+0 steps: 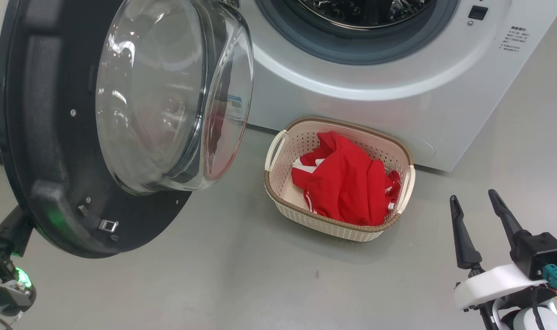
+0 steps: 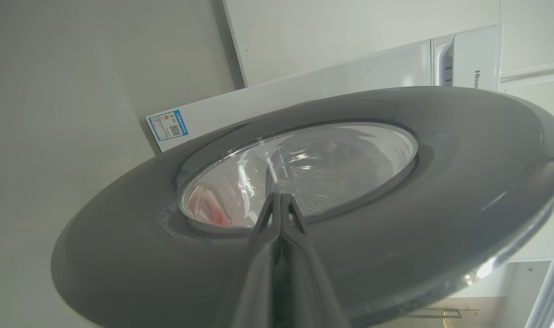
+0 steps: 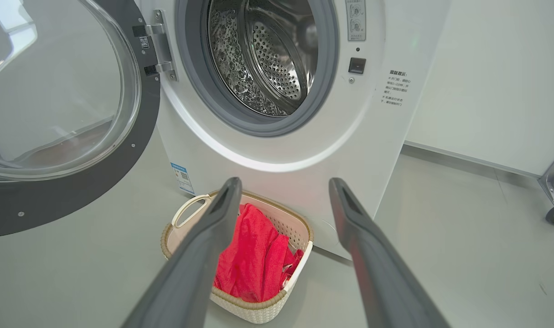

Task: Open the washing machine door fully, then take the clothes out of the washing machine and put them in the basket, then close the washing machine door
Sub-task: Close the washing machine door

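Right gripper (image 1: 472,195): nearest to me, at five o'clock in the head view. Its two dark fingers stood wide apart with nothing between them, over bare floor (image 1: 214,284) and well apart from the basket.
Left gripper (image 2: 279,196): fingers pressed together and holding nothing. The tips pointed at the door's outer face, just beside the lower rim of its window (image 2: 304,168) — whether they touched it I could not tell.
Washing machine door (image 1: 44,114): swung wide open at nine o'clock, with the glass bowl bulging out into the room.
Washing machine (image 1: 351,105): at twelve to one o'clock, its mouth uncovered.
Drum (image 3: 267,59): the part I could see was bare steel with no red cloth in it. Its lowest part was hidden.
Basket (image 1: 324,227): on the floor at the foot of the machine, close against its front, near the centre of the head view.
Clothes (image 1: 347,183): a red heap with white trim, lying inside the basket.
Done, as I judged it: the door was opened and the clothes were in the basket.
Left to do: close the door — the left gripper looked placed to push it.
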